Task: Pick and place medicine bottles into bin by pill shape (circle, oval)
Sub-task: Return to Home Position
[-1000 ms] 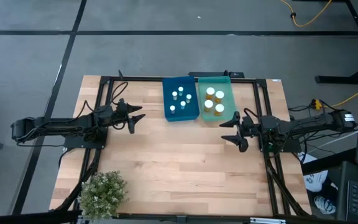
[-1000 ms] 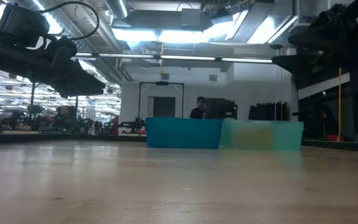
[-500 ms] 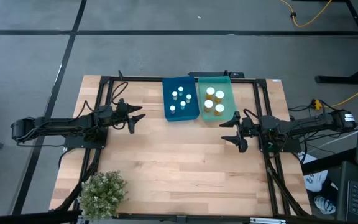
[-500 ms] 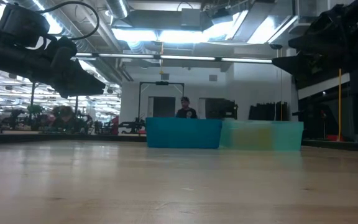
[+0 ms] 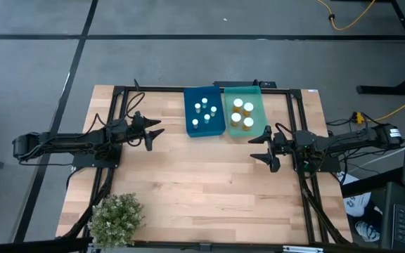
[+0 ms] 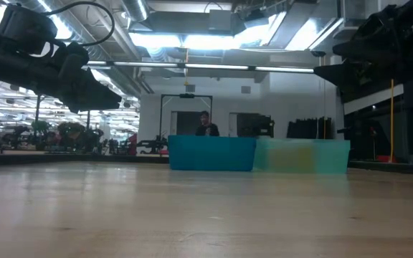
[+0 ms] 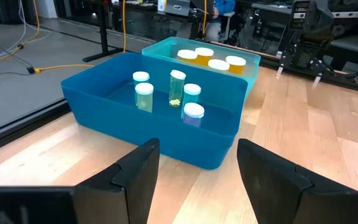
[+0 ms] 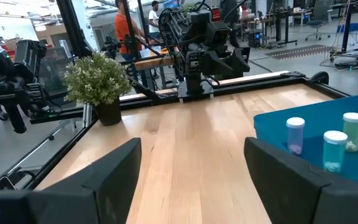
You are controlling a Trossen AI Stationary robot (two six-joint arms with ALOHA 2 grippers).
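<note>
So the bottles are all binned. The five small whitish bottles [image 5: 205, 118] stand upright in the blue bin [image 5: 187, 112], and the four amber bottles [image 5: 236, 117] stand in the green bin [image 5: 263, 105] that sits touching it at the far middle of the table [image 5: 202, 190]. I can't see any bottle loose on the wood. The pills are too small for me to tell round from oval, so I can't say if the split is correct, only that it's tidy by bottle type.

What's changed in the last second? Basically nothing that matters. No bottle has shifted, and both arms look parked where they were. The left gripper [image 5: 155, 139] hangs beside the blue bin on its left, with its fingers [image 7: 138, 171] spread apart and nothing between them. The right gripper [image 5: 260, 149] sits just off the near right corner of the green bin, also spread and empty. The only real movement is a person [image 6: 205, 123] walking past in the room behind the bins.

My read is that the sorting is done and this is just the arms settling at home. The plant [image 5: 116, 216] in the near left corner is well out of the way.
</note>
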